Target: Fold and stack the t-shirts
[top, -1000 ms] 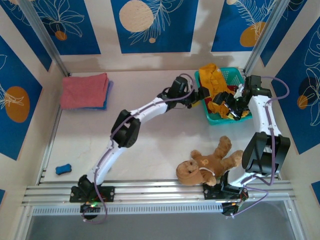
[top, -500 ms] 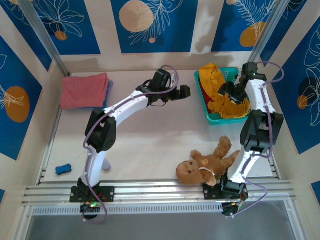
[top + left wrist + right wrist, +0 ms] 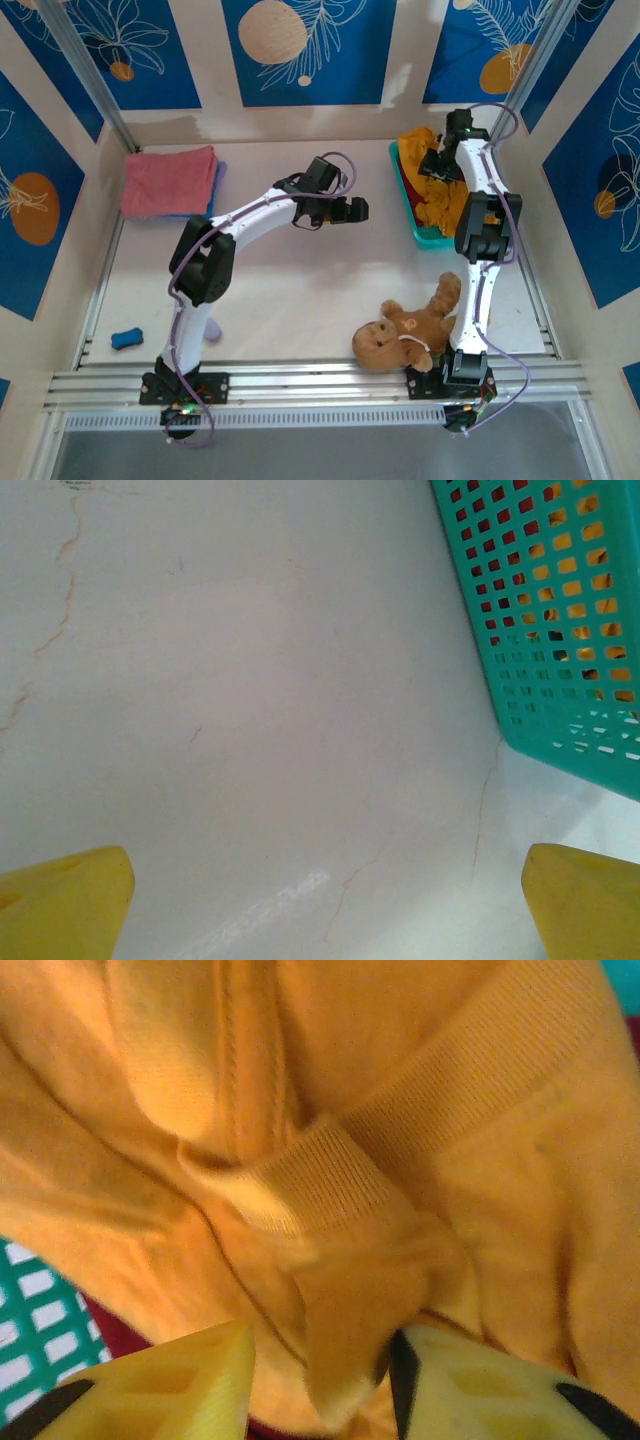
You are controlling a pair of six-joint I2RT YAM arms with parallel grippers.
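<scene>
Pale, faintly cracked tabletop (image 3: 300, 290) fills the floor of the cell, closed in by cream wall panels (image 3: 300, 45) printed with blue leaf patterns.

Seen from its wrist camera, the right gripper (image 3: 320, 1370) has its jaws drawn narrow, and its yellow fingers are still closing around a thick fold of the mustard-orange t-shirt (image 3: 350, 1110). A ribbed hem band runs across the cloth just above the fingertips. At the lower left of that view a strip of the dark red t-shirt (image 3: 118, 1328) shows under the orange, with teal mesh beside it. In the top view this arm reaches to the upper right, down into the teal mesh basket (image 3: 425, 238), where the orange shirt lies heaped and spills over the far rim.

The left gripper (image 3: 350, 210) hangs near the middle of the top view, just left of the basket and apart from it. Its jaws stand wide, with nothing between them. In its wrist view the fingertips (image 3: 60, 905) sit in the bottom corners, over bare table, and the basket wall fills the upper right.

At the upper left of the top view the salmon-pink t-shirt (image 3: 168, 180) lies folded on the blue t-shirt (image 3: 217, 185), of which one edge shows. A brown teddy bear (image 3: 410, 325) lies at the lower right, by the right arm's base. A small blue object (image 3: 126, 338) sits at the lower left.
</scene>
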